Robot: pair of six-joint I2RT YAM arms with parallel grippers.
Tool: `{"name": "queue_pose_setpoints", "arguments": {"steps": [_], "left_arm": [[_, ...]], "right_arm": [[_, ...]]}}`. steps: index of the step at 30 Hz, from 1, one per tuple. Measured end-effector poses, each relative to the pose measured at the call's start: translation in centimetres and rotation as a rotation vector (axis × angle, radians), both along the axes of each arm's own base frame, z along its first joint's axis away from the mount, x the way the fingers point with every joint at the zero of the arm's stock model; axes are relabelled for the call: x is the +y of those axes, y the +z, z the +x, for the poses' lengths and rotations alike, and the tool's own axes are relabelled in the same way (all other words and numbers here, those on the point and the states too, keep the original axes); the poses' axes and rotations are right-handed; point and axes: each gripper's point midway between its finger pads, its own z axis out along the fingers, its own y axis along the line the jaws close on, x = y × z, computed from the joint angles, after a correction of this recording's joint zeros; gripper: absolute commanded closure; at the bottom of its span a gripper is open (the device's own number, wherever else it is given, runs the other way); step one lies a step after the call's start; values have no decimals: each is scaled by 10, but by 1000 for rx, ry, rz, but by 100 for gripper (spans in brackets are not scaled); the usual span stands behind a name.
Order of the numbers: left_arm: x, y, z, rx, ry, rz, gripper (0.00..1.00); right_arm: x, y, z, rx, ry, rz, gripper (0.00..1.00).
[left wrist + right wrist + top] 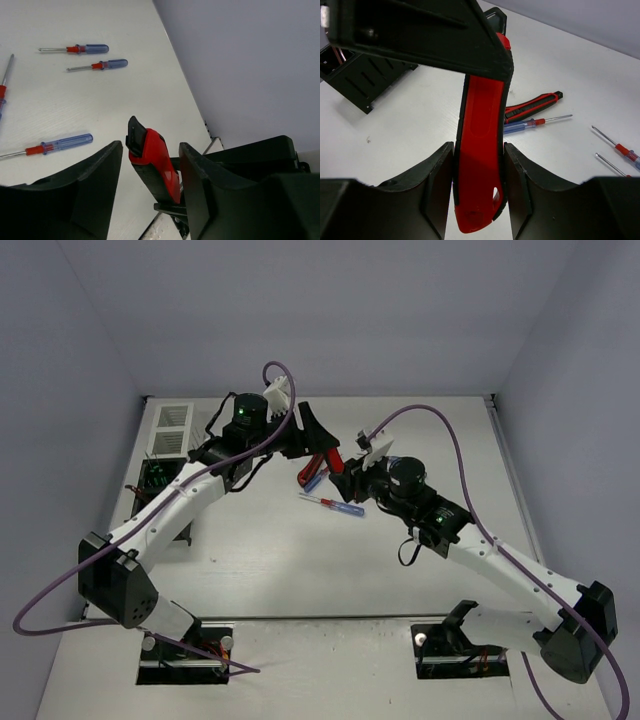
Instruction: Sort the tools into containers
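Note:
A red-and-black-handled tool (pixel 480 150) is held off the table, and my right gripper (pixel 478 146) is shut on its lower end. Its other end (pixel 150 155) stands between the fingers of my left gripper (pixel 150 146), which is open, with a clear gap on the left side. The two grippers (pixel 318 440) (pixel 352 468) meet over the middle of the table. A second red-and-black tool (pixel 532 106) lies on the table beside a blue-handled screwdriver (pixel 527 124). More blue-and-red screwdrivers (pixel 75 49) (pixel 97 65) (pixel 60 144) lie loose.
A white slatted bin (pixel 172 430) and a black bin (pixel 155 480) stand at the table's far left, behind my left arm. The black bin (pixel 365 80) also shows in the right wrist view. One screwdriver (pixel 335 505) lies between the arms. Grey walls enclose the table.

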Motion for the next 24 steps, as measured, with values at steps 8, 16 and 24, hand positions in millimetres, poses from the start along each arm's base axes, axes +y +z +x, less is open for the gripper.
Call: {"name": "queue_pose_setpoints", "arguments": {"steps": [8, 16, 24], "left_arm": [[-6, 13, 1, -18, 9, -34, 100], [16, 2, 16, -31, 91, 35, 100], [183, -8, 90, -110, 535, 305, 100]], "right_arm": [[2, -2, -1, 5, 4, 2, 89], [3, 2, 0, 3, -7, 23, 24], [-9, -4, 0, 24, -67, 20, 24]]}}
